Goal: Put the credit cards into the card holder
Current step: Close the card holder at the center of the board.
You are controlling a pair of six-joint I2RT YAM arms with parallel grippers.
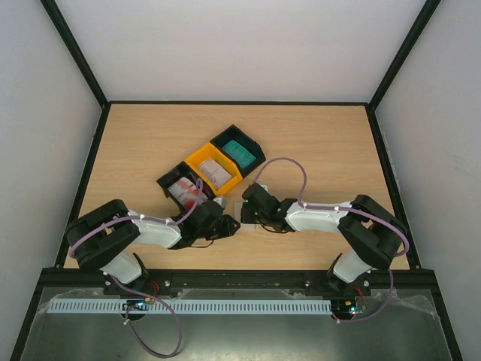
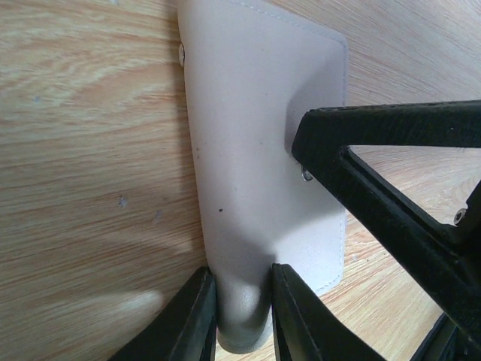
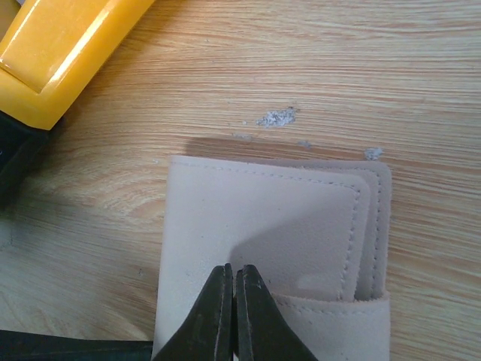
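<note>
The beige card holder (image 2: pixel 255 135) lies flat on the wooden table between the two arms. My left gripper (image 2: pixel 243 275) is closing on its near folded edge, one finger on each side. My right gripper (image 3: pixel 231 271) is shut, and its tips press down on the holder's top flap (image 3: pixel 255 218); in the left wrist view it shows as a black wedge (image 2: pixel 376 150). From above, the holder (image 1: pixel 245 222) is mostly hidden by both grippers. The credit cards lie in the trays: a white and red one (image 1: pixel 186 192), a white-grey one (image 1: pixel 215 175) and a teal one (image 1: pixel 242 153).
The joined black-yellow-black trays (image 1: pixel 197 161) stand slantwise just beyond the grippers; the yellow tray's corner (image 3: pixel 60 53) shows close to the holder. Black frame rails edge the table. Small white specks (image 3: pixel 278 116) lie on the wood.
</note>
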